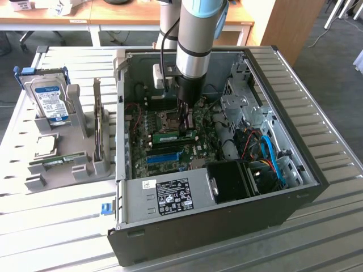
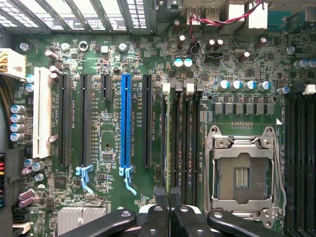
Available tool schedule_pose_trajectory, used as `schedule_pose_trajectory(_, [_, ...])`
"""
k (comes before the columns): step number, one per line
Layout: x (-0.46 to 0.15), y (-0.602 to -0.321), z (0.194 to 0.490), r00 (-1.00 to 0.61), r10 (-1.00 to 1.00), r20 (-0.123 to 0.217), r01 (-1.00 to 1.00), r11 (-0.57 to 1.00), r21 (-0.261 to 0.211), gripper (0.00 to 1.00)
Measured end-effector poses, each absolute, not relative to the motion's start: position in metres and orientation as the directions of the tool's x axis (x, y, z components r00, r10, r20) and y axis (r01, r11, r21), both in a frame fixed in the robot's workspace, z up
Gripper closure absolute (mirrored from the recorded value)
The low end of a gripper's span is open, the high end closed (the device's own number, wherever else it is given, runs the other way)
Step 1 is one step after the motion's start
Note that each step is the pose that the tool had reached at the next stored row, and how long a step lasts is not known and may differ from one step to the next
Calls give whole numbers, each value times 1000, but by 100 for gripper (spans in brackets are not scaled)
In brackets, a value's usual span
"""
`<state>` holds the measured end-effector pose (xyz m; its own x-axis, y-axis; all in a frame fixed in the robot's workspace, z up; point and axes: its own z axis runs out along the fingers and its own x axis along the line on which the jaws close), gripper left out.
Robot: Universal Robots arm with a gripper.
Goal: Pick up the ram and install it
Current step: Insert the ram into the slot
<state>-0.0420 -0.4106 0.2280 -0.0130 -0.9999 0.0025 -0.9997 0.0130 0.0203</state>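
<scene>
The ram (image 1: pixel 170 136) is a thin green stick with a pale label, standing on edge along a memory slot of the motherboard (image 1: pixel 201 150) inside the open computer case. My gripper (image 1: pixel 184 126) reaches straight down onto the stick's end nearer the exterior view's right. In the wrist view the ram (image 2: pixel 170 143) shows edge-on as a narrow strip between black memory slots. It runs in between the black fingertips of my gripper (image 2: pixel 168 195), which is shut on it.
An empty processor socket (image 2: pixel 242 175) lies beside the memory slots, a blue expansion slot (image 2: pixel 126 123) on the other side. At the exterior view's left a grey tray (image 1: pixel 79 164) holds a blue-labelled hard drive (image 1: pixel 50 99), a square silver chip (image 1: pixel 45 144) and another green stick (image 1: pixel 54 161).
</scene>
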Motion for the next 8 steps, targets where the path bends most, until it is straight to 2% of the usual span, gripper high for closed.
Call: schedule_pose_trajectory(8, [-42,-411,228,-12,-1000,2,-1000,12,20,88])
